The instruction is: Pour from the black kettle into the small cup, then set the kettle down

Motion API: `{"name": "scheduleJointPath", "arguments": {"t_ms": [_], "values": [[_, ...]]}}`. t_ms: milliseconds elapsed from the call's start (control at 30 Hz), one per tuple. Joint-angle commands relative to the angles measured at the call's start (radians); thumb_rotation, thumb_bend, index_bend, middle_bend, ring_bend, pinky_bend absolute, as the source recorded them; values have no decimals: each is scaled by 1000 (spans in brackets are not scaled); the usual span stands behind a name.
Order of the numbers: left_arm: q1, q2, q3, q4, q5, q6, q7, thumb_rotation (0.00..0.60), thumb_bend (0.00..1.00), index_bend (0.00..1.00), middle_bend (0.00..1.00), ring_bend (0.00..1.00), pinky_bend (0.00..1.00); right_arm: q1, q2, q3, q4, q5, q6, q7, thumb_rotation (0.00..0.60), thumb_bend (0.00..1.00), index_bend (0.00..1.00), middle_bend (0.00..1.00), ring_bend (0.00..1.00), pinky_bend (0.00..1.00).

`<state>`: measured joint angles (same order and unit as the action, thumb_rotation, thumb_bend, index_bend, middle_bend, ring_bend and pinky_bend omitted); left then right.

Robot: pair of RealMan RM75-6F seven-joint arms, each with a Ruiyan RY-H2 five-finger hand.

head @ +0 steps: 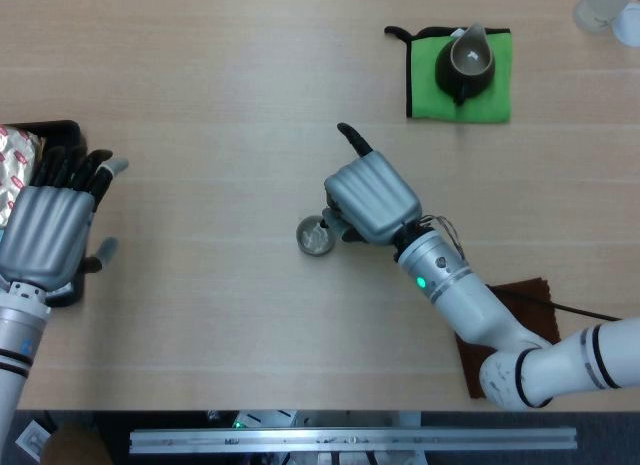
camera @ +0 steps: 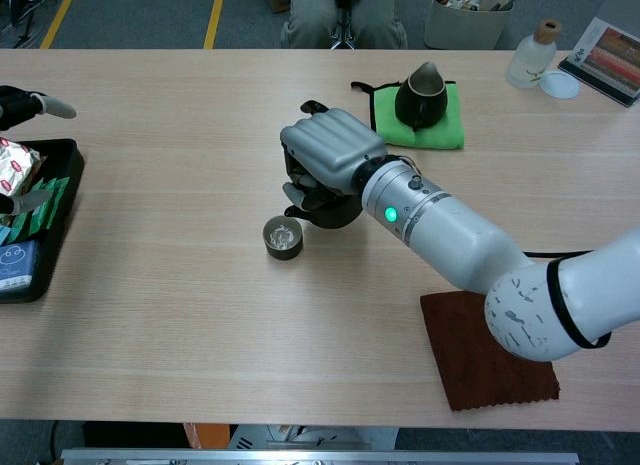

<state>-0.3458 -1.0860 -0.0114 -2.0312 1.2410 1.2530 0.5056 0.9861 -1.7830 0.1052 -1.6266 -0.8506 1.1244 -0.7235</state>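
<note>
Two grey robot hands show over the pale wooden worktop [camera: 180, 315]. The right hand [camera: 330, 160] has its fingers [camera: 298, 190] wrapped around the black round kettle [camera: 335, 210], held just right of the small dark round cup [camera: 283, 236]. Well left of the cup, the left hand [head: 45, 230] hovers, fingers spread, holding nothing.

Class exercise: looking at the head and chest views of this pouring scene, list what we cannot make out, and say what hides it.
- Black kettle: mostly covered by the right hand in both views; spout and tilt unclear.
- Small cup: too small to judge how full it is.
- Left hand: cut off by the chest view's left edge.
- Black tray: cut by the frame edge in both views; package labels too small to read.
</note>
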Motion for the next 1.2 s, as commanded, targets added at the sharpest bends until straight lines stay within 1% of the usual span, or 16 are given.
{"name": "scheduleJointPath", "arguments": {"t_ms": [33,200,433,733,900,1100,1200], "values": [[-2,-3,0,-3,-3,-1,6,600,271,142,133,90,89,-37,2,7,-2,-31,24,51,600,471,1000,1000,966,60],[-8,-7,-2,-2,-5,-7,15,600,271,142,133,90,89,-82,33,16,-22,-60,42,111,600,472,1000,1000,966,64],[-10,-9,-6,9,14,-4,-3,600,272,142,133,90,89,-158,108,17,-59,-88,54,210,600,471,1000,1000,966,72],[-1,8,-10,11,48,11,-48,600,271,142,133,90,89,-245,199,-7,-90,-145,61,305,600,471,1000,1000,966,85],[5,13,-11,15,54,18,-64,600,271,142,133,90,89,-276,203,-25,-63,-175,46,345,600,471,1000,1000,966,85],[11,21,-6,15,58,17,-67,600,272,142,133,90,89,-302,175,-46,9,-200,26,358,600,470,1000,1000,966,85],[11,20,-7,17,54,14,-68,600,271,142,133,90,89,-314,159,-48,41,-208,15,372,600,469,1000,1000,966,85]]}}
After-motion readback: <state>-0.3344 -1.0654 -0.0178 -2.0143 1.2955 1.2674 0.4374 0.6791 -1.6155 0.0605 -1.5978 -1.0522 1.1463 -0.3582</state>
